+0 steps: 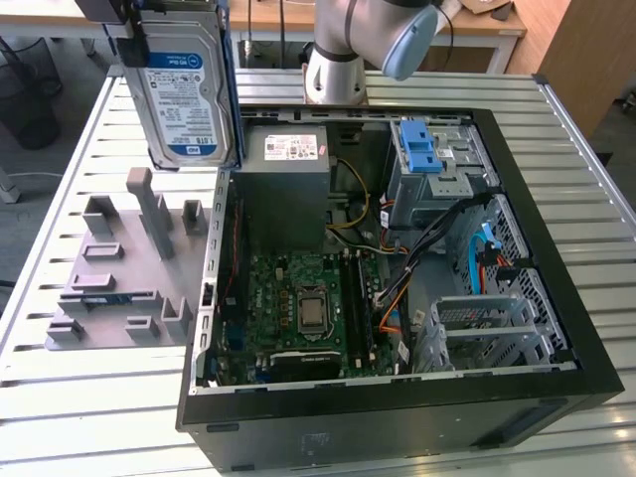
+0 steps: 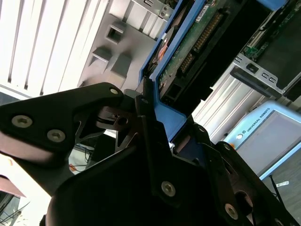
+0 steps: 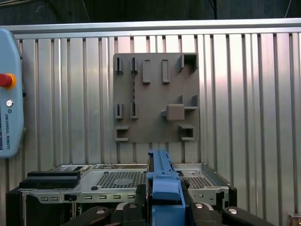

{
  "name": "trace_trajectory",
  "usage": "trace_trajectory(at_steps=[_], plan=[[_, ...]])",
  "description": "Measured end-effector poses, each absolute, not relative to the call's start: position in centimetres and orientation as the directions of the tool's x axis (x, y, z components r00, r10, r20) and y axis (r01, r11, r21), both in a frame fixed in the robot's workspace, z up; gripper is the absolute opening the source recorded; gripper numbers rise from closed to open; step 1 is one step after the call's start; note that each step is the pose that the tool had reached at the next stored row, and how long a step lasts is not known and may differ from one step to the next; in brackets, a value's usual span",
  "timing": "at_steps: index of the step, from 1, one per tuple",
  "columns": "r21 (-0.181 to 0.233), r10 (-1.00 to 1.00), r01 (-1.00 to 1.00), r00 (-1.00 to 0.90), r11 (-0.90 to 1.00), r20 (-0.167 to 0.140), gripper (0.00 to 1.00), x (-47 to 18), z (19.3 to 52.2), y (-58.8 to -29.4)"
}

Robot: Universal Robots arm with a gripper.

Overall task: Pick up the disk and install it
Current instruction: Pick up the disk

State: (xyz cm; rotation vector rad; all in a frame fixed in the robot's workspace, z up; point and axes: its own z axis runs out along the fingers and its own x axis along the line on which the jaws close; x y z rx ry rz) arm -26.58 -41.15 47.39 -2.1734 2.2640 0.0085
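On the slatted metal desk an open computer case lies on its side. Its motherboard faces up, and a grey power supply and a drive cage with a blue latch sit at its far end. The arm rises from the desk just beyond the case. A grey plate with raised blocks lies flat on the desk, just beside the case on the exterior view's left. In the first wrist view a pendant lies on the slats, well apart from the plate.

The disk is up in the air, clear of the desk, on the plate's side of the case. It hangs upright with its label towards the exterior camera and its blue frame along the edge nearest the case. The gripper has it by the top edge. In the second wrist view the black fingers are pressed tight against the blue frame, and the disk's green circuit-board side slants away from them. In the first wrist view the gripper pinches the frame from both sides.
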Motion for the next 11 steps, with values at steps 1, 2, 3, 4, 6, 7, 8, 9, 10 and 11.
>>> trace_trajectory(at_steps=[1, 2, 3, 4, 6, 7, 8, 9, 10, 11], plan=[[0.002, -0.999, -0.999, -0.041, 0.041, -0.006, 0.36, -26.4, 47.4, -41.2], [0.002, -0.999, -0.999, -0.041, 0.041, -0.006, 0.36, -26.3, 47.4, -41.2], [0.002, -0.999, -0.999, -0.041, 0.041, -0.006, 0.36, -26.1, 47.4, -41.3], [0.002, -0.999, -0.999, -0.041, 0.041, -0.006, 0.36, -26.0, 47.4, -41.3], [0.003, -0.999, -0.999, -0.041, 0.041, -0.006, 0.36, -25.7, 47.4, -41.4], [0.003, -0.999, -0.999, -0.042, 0.042, -0.006, 0.36, -25.5, 47.4, -41.4], [0.003, -0.999, -0.999, -0.042, 0.042, -0.006, 0.36, -25.4, 47.4, -41.4], [0.003, -0.999, -0.999, -0.042, 0.042, -0.006, 0.36, -25.2, 47.4, -41.5], [0.003, -0.999, -0.999, -0.042, 0.042, -0.006, 0.36, -25.1, 47.4, -41.5], [0.003, -0.999, -0.999, -0.042, 0.042, -0.006, 0.36, -24.9, 47.4, -41.5]])
